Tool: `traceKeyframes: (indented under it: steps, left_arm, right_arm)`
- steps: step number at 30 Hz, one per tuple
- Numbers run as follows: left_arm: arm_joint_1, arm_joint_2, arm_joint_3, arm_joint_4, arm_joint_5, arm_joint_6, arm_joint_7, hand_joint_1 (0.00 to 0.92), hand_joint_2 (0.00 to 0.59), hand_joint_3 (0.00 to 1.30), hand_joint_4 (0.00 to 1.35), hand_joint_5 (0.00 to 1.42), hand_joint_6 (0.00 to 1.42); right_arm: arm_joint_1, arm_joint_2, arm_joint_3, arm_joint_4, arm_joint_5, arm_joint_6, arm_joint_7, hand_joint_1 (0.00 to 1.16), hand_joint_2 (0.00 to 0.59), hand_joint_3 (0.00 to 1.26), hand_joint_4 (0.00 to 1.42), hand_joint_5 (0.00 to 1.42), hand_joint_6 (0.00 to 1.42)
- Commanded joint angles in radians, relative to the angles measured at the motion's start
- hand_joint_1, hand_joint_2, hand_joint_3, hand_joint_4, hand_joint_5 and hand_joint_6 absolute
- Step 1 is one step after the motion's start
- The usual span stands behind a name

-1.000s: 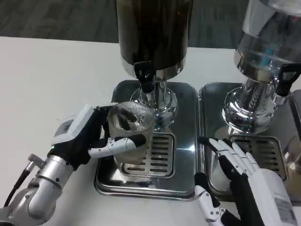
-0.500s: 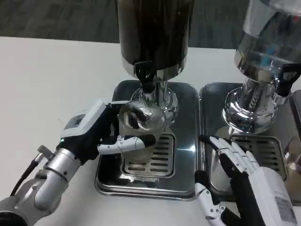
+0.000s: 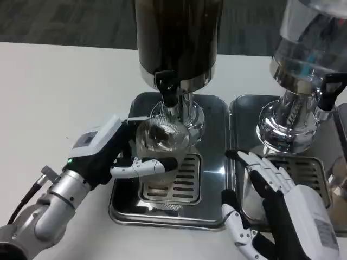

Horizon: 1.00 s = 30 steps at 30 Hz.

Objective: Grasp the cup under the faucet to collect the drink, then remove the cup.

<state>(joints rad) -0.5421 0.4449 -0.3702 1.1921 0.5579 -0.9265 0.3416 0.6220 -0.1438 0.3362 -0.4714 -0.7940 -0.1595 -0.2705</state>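
Observation:
A clear ribbed cup point(image 3: 161, 145) stands over the slotted grate of the left drip tray point(image 3: 124, 205), just below and in front of the black faucet point(image 3: 167, 88) of the dark drink dispenser point(image 3: 177, 38). My left hand point(image 3: 111, 154) grips the cup from its left side, with a finger wrapped across its front. My right hand point(image 3: 282, 208) hovers open, fingers spread, over the gap between the two trays.
A second dispenser point(image 3: 306, 65) with a clear tank and its own black tap point(image 3: 328, 92) stands on the right drip tray point(image 3: 246, 208). White table point(image 3: 59, 92) stretches to the left.
My left hand shifted the cup slightly to the right, then stayed there. My right hand rose slightly.

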Motion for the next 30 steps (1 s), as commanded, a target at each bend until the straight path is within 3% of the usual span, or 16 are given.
traceKeyframes:
  steps: [1,6,12,20,30]
  left_arm:
    - [0.026,0.021,-0.002,-0.003,0.003,-0.007,-0.029,0.153,0.064,0.54,0.44,0.62,0.94]
    - [0.039,0.037,-0.009,-0.023,0.021,-0.021,-0.004,0.131,0.044,0.51,0.31,0.41,0.76]
    - [0.04,0.052,-0.017,-0.039,0.043,-0.023,0.008,0.116,0.042,0.51,0.31,0.42,0.82]
    - [0.046,0.072,-0.014,-0.067,0.069,-0.02,0.037,0.112,0.035,0.46,0.27,0.39,0.73]
    - [0.06,0.098,-0.017,-0.122,0.114,0.003,0.091,0.084,0.021,0.17,0.03,0.16,0.36]
  right_arm:
    - [0.002,-0.005,-0.002,0.015,0.01,-0.001,0.001,0.32,0.463,0.21,0.14,0.12,0.07]
    - [0.0,-0.002,0.006,0.021,0.023,-0.002,0.005,0.32,0.463,0.21,0.14,0.12,0.07]
    - [-0.016,0.0,0.011,0.027,0.027,0.003,0.014,0.32,0.463,0.21,0.14,0.12,0.08]
    - [-0.022,-0.001,0.009,0.033,0.047,0.002,0.023,0.32,0.463,0.22,0.15,0.12,0.08]
    - [-0.022,-0.001,0.011,0.028,0.065,0.007,0.038,0.34,0.464,0.22,0.15,0.12,0.09]
